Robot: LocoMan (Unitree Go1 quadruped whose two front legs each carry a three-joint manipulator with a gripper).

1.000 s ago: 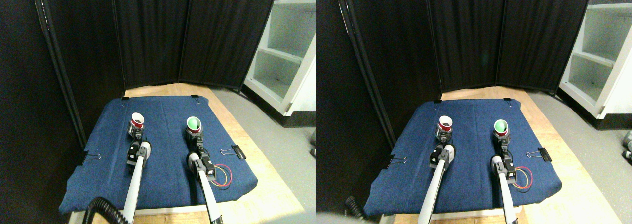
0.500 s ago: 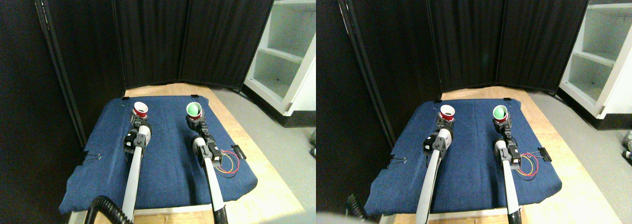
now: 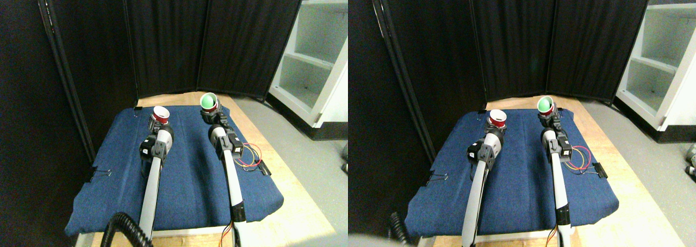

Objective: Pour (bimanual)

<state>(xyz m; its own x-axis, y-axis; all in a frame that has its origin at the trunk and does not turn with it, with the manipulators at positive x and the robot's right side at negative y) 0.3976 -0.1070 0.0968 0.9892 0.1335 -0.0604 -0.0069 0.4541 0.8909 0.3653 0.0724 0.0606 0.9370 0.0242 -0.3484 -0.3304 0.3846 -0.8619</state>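
Left gripper (image 3: 158,124) grasps the red cup (image 3: 160,115) at centre-left of the frame, above the blue cloth (image 3: 185,176); right gripper (image 3: 209,114) grasps the green cup (image 3: 207,101) — a little higher in the picture. The cups sit well apart — green lies right of red, so pouring likely needs them brought together

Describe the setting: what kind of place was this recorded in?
Probably a lab test area: black curtains behind a wooden table with a clipped-down blue cloth, and a white shelf unit beside it.
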